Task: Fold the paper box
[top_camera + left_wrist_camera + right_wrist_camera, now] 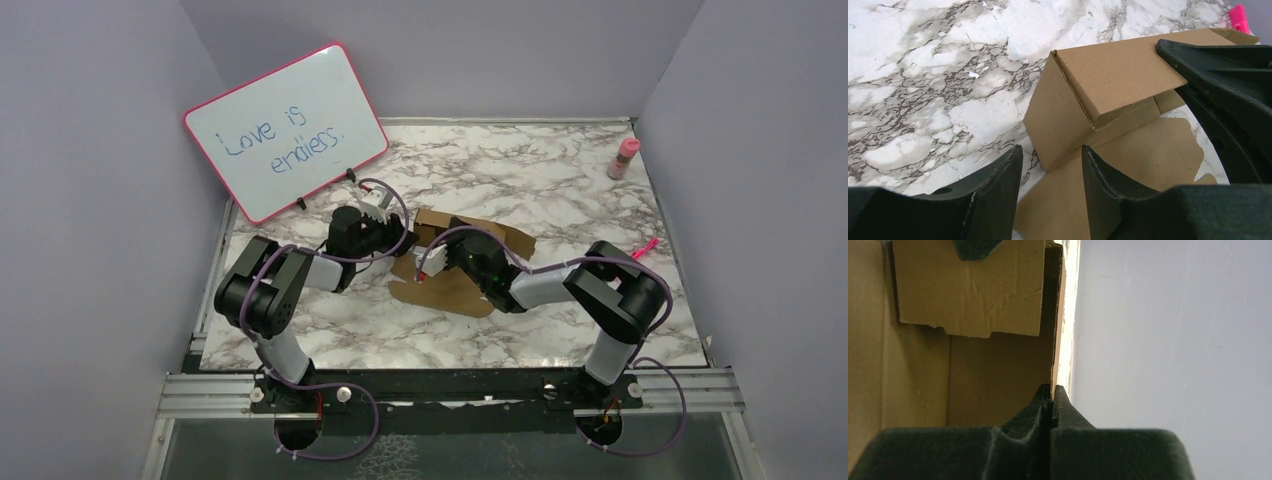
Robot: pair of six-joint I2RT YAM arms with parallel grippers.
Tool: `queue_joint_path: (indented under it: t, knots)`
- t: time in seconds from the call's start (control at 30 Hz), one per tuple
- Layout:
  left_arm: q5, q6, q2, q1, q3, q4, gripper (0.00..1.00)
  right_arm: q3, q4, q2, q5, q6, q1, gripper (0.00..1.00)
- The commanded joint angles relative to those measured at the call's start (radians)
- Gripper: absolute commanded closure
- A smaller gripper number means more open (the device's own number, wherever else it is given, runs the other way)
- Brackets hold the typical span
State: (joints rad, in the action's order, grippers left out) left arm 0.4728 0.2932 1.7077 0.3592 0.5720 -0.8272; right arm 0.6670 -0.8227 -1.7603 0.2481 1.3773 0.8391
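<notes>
Under both arms (545,285), much of the paper box (450,292) is hidden; right tool (1051,390) pinches its wall, left tool (1050,150) spread around a corner; marbled counter (560,190), grey walls (90,100).

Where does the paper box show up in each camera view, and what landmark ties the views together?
Top external: paper box at picture centre.
Left wrist: paper box centre-right, one panel raised.
Right wrist: paper box fills the left half.
Shared landmark: the black right tool at the box's edge.
</notes>
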Motion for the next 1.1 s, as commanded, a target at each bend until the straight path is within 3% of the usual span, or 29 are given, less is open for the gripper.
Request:
queue_joint_path:
  t: [0.0,0.57,0.87,1.07]
  knots:
    - [-0.081,-0.013,0.028,0.026,-0.029,-0.134,0.51,-0.023,-0.021,-0.023,0.005,-0.004,0.039,0.99]
    - [-0.239,0.007,0.12,0.075,-0.106,-0.441,0.51,-0.067,-0.073,-0.05,0.067,0.031,0.077,0.99]
    - [-0.247,0.026,0.173,0.081,-0.12,-0.531,0.52,-0.079,-0.311,-0.179,0.13,0.166,0.095,0.99]
    - [-0.256,0.02,0.177,0.083,-0.129,-0.539,0.52,-0.07,-0.342,-0.221,0.136,0.211,0.109,0.99]
